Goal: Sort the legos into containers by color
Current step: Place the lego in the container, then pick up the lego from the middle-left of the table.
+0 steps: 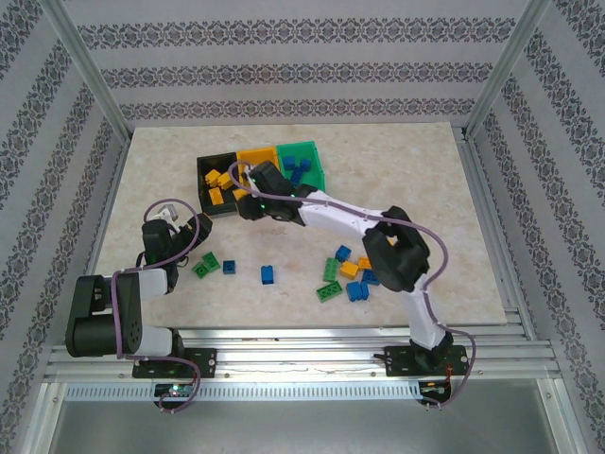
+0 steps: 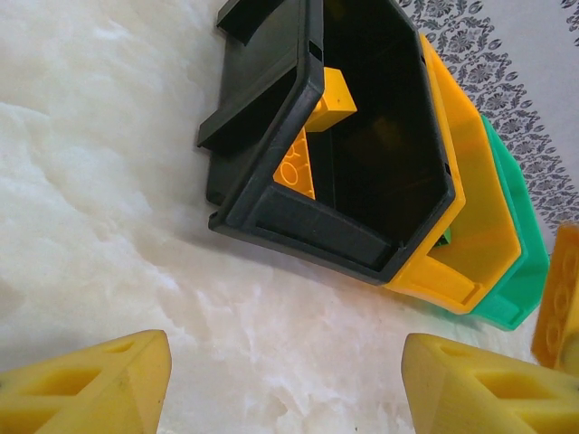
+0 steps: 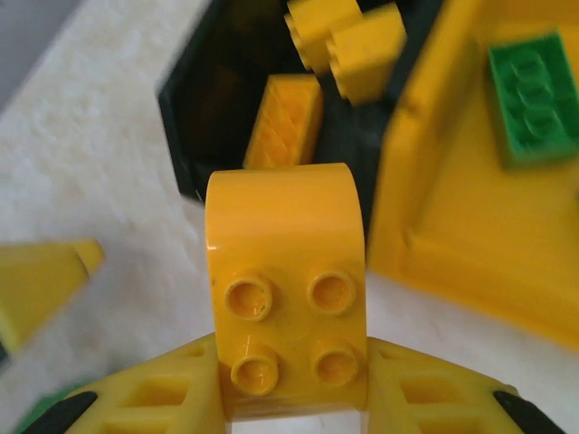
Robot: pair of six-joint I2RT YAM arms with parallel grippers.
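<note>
If we release now, our right gripper (image 3: 294, 384), clamped on the yellow brick (image 3: 285, 262), could drop it short of the black bin (image 3: 194, 117) ahead.

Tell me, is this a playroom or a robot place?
Probably a robot test booth: two robot arms bolted at a table, metal frame posts around it, and legos near three colour bins for sorting.

Bins ahead of right gripper (image 3: 289, 391): three, namely black bin (image 1: 216, 210), yellow-orange bin (image 1: 255, 151), green bin (image 1: 319, 170). Loose behind it: about five blue bricks (image 1: 268, 274), four green bricks (image 1: 206, 268), two orange bricks (image 1: 350, 270). One yellow brick (image 3: 285, 235) gripped.
</note>
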